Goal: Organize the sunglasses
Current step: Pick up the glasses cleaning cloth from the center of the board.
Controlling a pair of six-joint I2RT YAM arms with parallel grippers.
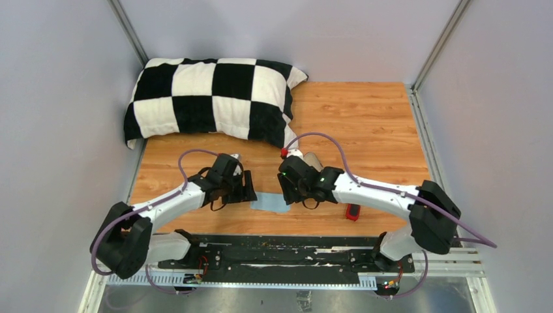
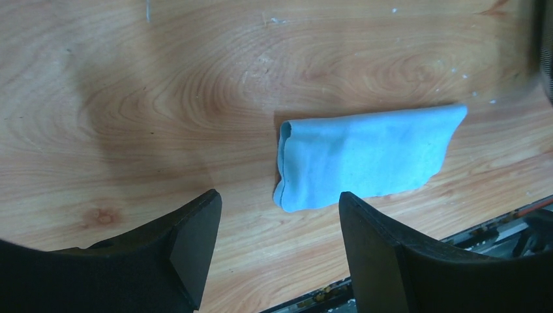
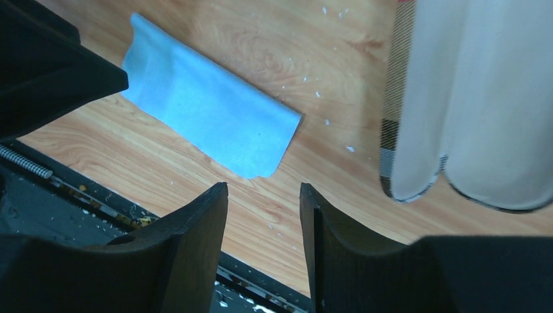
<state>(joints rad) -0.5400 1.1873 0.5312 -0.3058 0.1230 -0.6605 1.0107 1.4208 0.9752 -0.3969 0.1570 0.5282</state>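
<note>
Both claws hang spread and empty over the desk (image 1: pixel 365 124): the left claw (image 2: pixel 277 199) and the right claw (image 3: pixel 264 192) flank the folded blue cloth (image 2: pixel 372 153). The sunglasses (image 1: pixel 353 212) lie beside the right arm (apparently untouched). The plaid case (image 3: pixel 456 98) lies open beyond. Probable next move: the left claw pinches the cloth.

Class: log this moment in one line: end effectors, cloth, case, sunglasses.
left end effector open, empty | right end effector open, empty | blue cloth folded on table | plaid case nearby | sunglasses untouched
</note>
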